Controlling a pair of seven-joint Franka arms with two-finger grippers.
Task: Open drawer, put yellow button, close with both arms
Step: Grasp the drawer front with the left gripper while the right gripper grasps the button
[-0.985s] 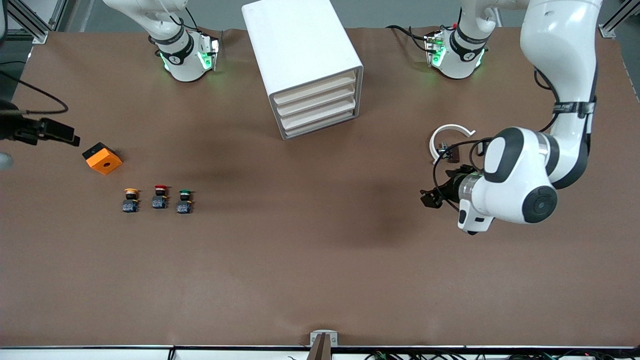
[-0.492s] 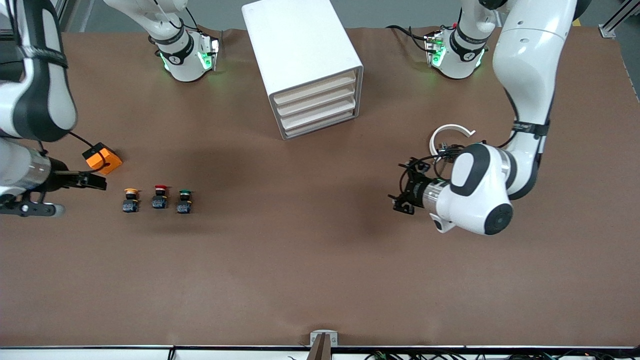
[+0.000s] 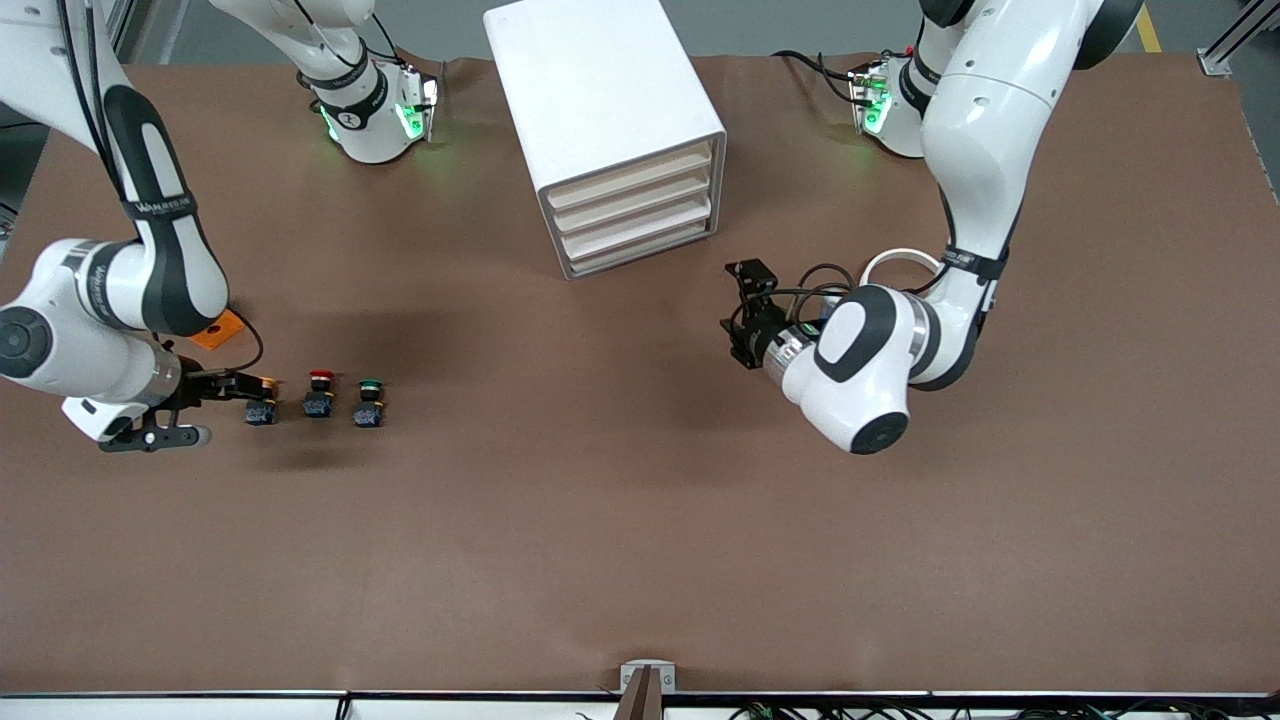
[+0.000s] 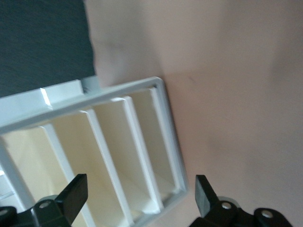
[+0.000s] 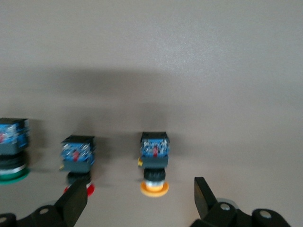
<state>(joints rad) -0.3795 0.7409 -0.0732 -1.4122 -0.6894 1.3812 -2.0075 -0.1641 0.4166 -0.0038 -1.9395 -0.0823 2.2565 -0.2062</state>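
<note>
The white cabinet (image 3: 600,120) stands at the robots' side of the table with all its drawers pushed in; the topmost drawer (image 3: 628,176) is shut. My left gripper (image 3: 741,312) hovers open over the table near the drawer fronts, toward the left arm's end. The left wrist view shows the left gripper (image 4: 137,196) open and facing the cabinet's cream fronts (image 4: 113,156), a gap away. The yellow button (image 3: 263,398) stands in a row toward the right arm's end. My right gripper (image 3: 222,410) is open above it. In the right wrist view the yellow button (image 5: 155,163) lies just ahead of the open right gripper (image 5: 137,198).
A red button (image 3: 320,392) and a green button (image 3: 370,400) stand beside the yellow one. An orange block (image 3: 218,328) lies partly under the right arm. A white ring (image 3: 900,260) lies under the left arm. The table's front edge has a small bracket (image 3: 647,680).
The right arm swung in from the table's end past the orange block to the yellow button. The left gripper travelled across the table toward the cabinet's drawer fronts. Both stayed open.
</note>
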